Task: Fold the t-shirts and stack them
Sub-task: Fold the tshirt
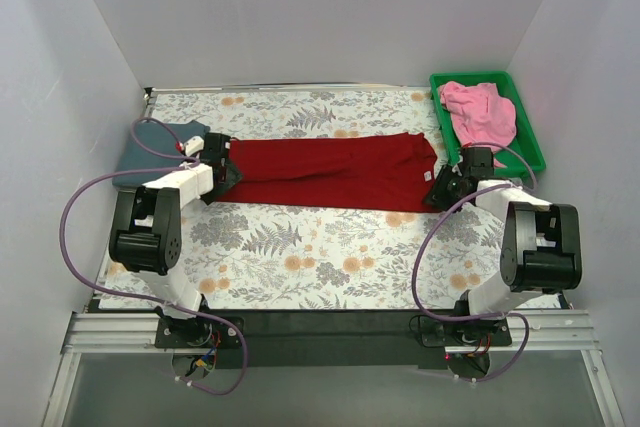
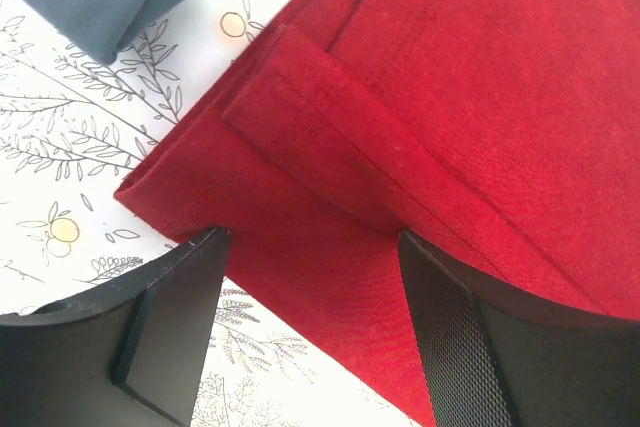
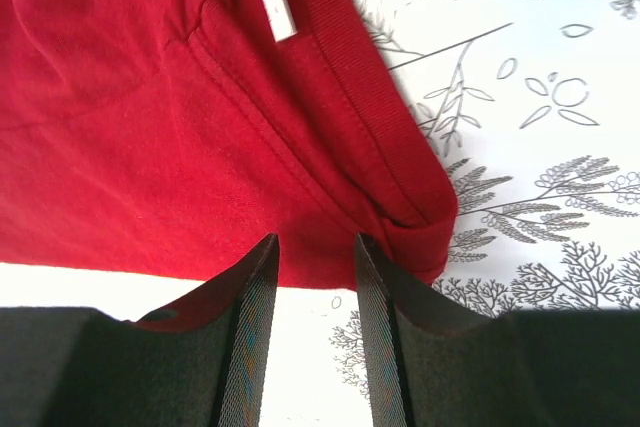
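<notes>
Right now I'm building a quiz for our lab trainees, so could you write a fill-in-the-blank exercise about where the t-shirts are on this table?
1. The pink t-shirt lies in a ____ bin.
2. The t-shirt lying between the left end effector and the right end effector is dark ____.
3. The folded blue-grey t-shirt sits closest to the ____ end effector.
Missing words: green; red; left.

left end effector: jaws wide apart | right end effector: jaws narrowly parted
</notes>
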